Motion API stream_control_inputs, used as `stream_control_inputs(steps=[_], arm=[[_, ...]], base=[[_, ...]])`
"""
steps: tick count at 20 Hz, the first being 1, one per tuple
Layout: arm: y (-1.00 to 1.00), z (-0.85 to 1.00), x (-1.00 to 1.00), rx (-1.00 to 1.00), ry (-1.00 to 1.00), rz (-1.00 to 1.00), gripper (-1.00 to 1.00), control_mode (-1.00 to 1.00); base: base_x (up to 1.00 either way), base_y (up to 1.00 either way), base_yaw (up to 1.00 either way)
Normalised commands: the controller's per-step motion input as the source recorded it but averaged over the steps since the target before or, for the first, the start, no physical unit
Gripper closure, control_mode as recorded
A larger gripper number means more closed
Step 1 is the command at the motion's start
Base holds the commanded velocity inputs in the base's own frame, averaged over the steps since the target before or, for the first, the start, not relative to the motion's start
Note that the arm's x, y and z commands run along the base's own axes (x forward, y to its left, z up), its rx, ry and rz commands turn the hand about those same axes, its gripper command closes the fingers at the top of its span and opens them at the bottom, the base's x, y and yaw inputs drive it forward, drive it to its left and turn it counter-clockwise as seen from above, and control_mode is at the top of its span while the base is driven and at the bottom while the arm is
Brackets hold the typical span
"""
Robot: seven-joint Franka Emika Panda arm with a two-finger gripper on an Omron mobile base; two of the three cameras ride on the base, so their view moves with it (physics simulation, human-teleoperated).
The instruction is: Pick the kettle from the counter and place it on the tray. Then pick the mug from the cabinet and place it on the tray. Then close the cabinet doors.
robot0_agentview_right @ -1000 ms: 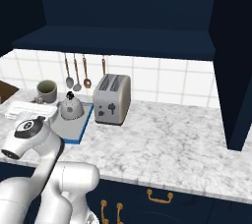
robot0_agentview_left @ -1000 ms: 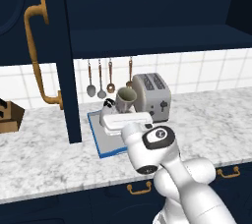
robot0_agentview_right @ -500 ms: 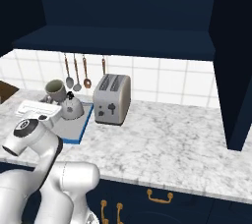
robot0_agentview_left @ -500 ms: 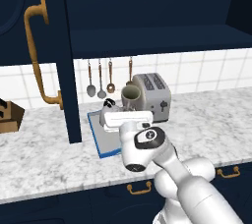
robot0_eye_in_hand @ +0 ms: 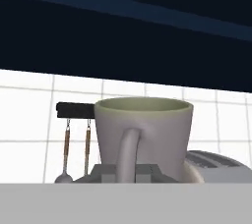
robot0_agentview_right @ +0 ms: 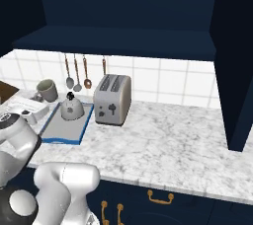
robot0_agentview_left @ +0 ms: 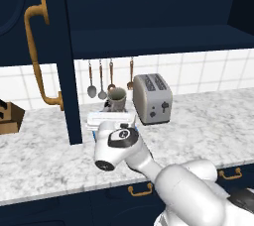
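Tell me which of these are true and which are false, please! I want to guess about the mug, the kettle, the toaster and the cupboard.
1. The kettle sits on the tray. True.
2. The mug is back on the cabinet shelf. False: the gripper holds it by its handle, jaws shut, out in the air left of the tray.
3. The toaster stands on the tray. False: it stands on the counter, right of the tray.
4. A cabinet door hangs open. True.
5. Spoons hang on the tiled wall behind the kettle. True.
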Motion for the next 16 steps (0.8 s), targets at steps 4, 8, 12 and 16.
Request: stream_control_inputs(steps=[4, 8, 12, 16], arm=[[0.55, -0.11, 0.0, 0.0, 0.03, -0.39, 1.0, -1.0], [0.16, -0.25, 0.0, 0.02, 0.01, -0.23, 1.0, -1.0], [-0.02, -0.37, 0.0, 0.06, 0.09, 0.0, 1.0, -1.0], [-0.13, -0.53, 0.0, 0.17, 0.11, 0.0, 1.0, -1.0]], base=[[0.0, 0.0, 0.0], [0.0, 0.0, 0.0], [0.0, 0.0, 0.0], [0.0, 0.0, 0.0]])
